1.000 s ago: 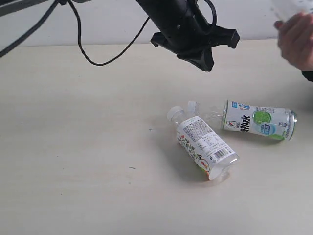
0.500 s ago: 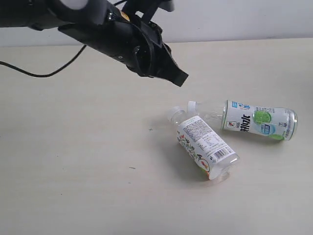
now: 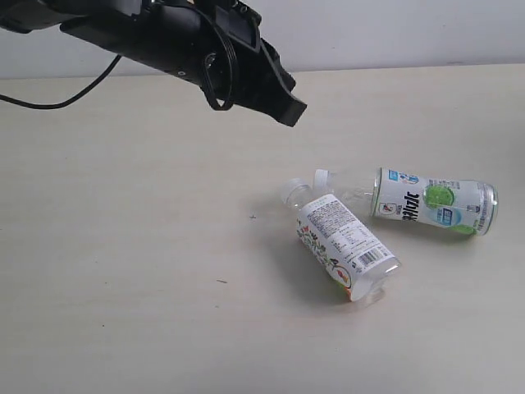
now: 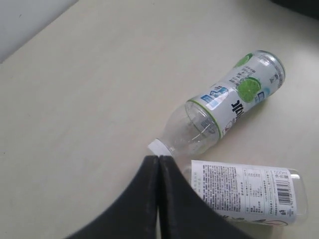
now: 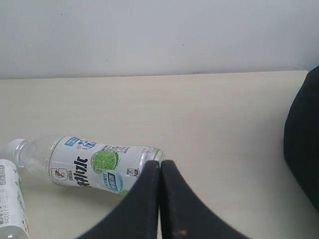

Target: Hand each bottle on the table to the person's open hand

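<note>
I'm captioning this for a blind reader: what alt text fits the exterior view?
A white-labelled clear plastic bottle and a green-lime-labelled clear plastic bottle lie on their sides on a pale beige table, caps close together. The black left pincer, shut, hangs over the table at upper left.

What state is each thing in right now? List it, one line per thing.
Lime-label bottle: lying on its side on the table, white cap on, not held.
Nutrition-label bottle: lying on its side, white cap on, not held.
Left gripper: jaws shut, empty.
Right gripper: jaws shut, empty.
</note>
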Robot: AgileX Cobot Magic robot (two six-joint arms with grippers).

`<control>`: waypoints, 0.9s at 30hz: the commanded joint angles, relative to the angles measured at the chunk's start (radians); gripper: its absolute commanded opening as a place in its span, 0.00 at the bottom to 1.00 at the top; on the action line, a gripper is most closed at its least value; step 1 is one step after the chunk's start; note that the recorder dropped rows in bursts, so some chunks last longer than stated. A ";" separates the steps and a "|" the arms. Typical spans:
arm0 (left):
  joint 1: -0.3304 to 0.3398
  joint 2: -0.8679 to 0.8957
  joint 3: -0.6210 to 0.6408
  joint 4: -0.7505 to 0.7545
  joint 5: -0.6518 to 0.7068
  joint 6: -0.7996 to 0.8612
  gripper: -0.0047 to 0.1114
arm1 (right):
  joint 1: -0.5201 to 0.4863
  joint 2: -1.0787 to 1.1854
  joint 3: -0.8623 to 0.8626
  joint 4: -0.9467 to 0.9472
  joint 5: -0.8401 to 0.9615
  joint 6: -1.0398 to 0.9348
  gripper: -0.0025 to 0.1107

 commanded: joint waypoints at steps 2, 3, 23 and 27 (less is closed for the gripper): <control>0.006 -0.016 0.058 -0.024 -0.106 -0.005 0.04 | -0.004 -0.006 0.005 0.000 -0.009 -0.001 0.02; 0.011 -0.030 0.087 -0.026 -0.149 -0.007 0.04 | -0.004 -0.006 0.005 0.000 -0.009 -0.001 0.02; 0.313 -0.699 0.774 -0.076 -0.584 -0.112 0.04 | -0.004 -0.006 0.005 0.000 -0.009 -0.003 0.02; 0.344 -0.792 0.868 -0.076 -0.572 -0.112 0.04 | -0.004 -0.006 0.005 0.000 -0.009 -0.001 0.02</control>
